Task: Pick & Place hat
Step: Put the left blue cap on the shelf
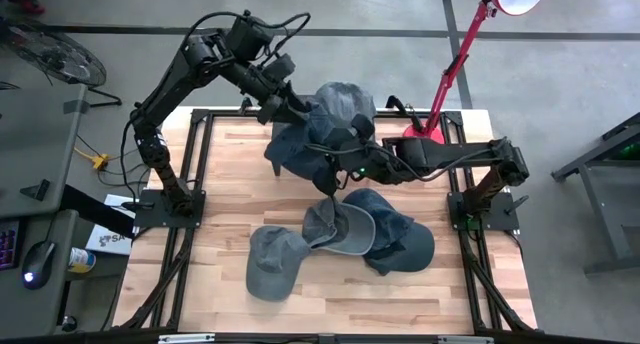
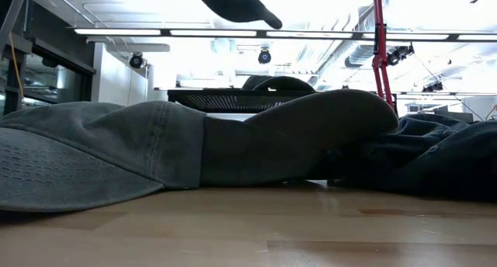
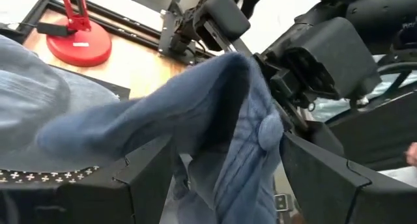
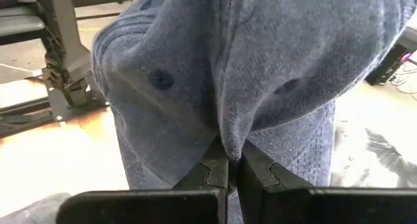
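Reaching in from the left, the left gripper (image 1: 290, 112) stands with its jaws wide apart around the faded blue denim cap (image 1: 322, 134), which hangs above the back of the wooden table (image 1: 220, 184). The right gripper (image 1: 345, 162) pinches that cap's cloth with its jaws closed tight. Three grey and blue caps (image 1: 340, 239) lie nearer the front.

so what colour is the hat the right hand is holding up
Faded blue denim hat, clearest in the right wrist view.
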`<state>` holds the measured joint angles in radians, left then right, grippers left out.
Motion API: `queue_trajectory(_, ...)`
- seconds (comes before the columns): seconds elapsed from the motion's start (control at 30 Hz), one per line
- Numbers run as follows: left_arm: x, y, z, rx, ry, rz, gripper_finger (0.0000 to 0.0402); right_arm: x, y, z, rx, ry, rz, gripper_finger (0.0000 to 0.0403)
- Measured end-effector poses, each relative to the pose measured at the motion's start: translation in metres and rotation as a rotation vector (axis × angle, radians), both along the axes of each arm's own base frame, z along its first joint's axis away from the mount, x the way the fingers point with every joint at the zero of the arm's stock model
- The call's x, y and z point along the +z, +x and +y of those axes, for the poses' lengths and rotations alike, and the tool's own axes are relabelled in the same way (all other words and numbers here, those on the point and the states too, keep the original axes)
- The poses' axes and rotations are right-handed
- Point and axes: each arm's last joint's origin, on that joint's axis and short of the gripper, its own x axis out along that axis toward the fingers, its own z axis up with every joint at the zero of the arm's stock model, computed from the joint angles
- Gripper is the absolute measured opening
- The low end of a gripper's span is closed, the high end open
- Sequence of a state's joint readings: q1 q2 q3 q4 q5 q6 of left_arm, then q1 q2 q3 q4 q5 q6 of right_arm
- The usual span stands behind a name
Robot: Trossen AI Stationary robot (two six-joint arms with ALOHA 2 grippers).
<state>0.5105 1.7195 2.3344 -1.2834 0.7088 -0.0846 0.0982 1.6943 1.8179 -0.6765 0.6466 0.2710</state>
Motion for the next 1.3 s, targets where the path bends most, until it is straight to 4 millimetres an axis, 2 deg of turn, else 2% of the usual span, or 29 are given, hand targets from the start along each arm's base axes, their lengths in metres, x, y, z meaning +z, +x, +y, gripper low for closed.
queue_trajectory(0.23,-0.001,0.006,-0.012,0.034,0.01,0.035,0.0269,0.0,0.0,0.0,-0.008,0.011,-0.008,0.0001)
queue_trajectory(0.37,0.002,0.004,-0.016,0.038,0.011,0.032,0.0242,-0.001,0.0,0.0,-0.001,0.022,-0.004,0.0001)
queue_trajectory(0.53,0.001,0.007,-0.022,0.047,-0.008,0.049,0.0176,-0.002,-0.001,0.0,-0.01,0.03,0.006,0.0001)
queue_trajectory(0.83,0.001,0.008,-0.024,0.081,0.007,0.064,0.0015,-0.004,-0.002,0.0,-0.012,0.043,0.017,0.0001)
queue_trajectory(1.1,-0.002,0.002,-0.027,0.046,0.052,0.102,0.0005,-0.004,-0.002,0.001,0.008,0.055,0.023,0.0002)
queue_trajectory(1.3,-0.008,-0.004,-0.029,-0.05,0.143,0.143,0.0003,-0.005,-0.001,0.002,0.064,0.078,0.037,0.0048)
